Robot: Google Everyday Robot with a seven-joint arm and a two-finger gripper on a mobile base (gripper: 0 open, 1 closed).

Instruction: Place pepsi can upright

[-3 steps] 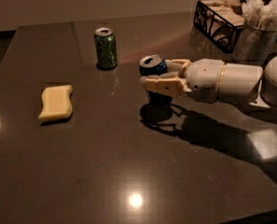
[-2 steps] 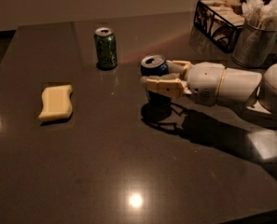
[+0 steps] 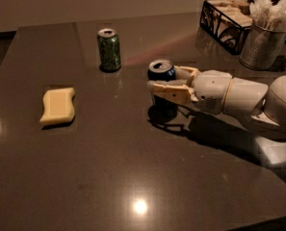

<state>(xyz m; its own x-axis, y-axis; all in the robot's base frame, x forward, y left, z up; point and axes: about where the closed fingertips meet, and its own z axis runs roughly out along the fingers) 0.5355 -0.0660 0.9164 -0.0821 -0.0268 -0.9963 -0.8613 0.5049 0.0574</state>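
Claw [image 3: 163,77] is right of the middle of the table [image 3: 133,177], coming in from the right on the end of a chunky white arm [image 3: 239,97] that lies low and almost level over the tabletop. It's letting go of the pepsi can [image 3: 160,70]: one of the tan fingers [image 3: 170,91] runs across the front of the can about halfway up, and the other one goes round the back near the top rim.

The pepsi can is standing upright, silver top facing up with the opening showing, and its bottom looks to be down on the table with a dark shadow pooled around it.

Other stuff on the table: a green can [image 3: 109,49] also upright, off to the back left and well apart from the blue one. A yellow sponge [image 3: 58,106] lies flat way over on the left. In the back right corner there's a black wire basket [image 3: 219,20] and, just beside it, a metal cup [image 3: 258,49] stuffed with what looks like paper napkins.
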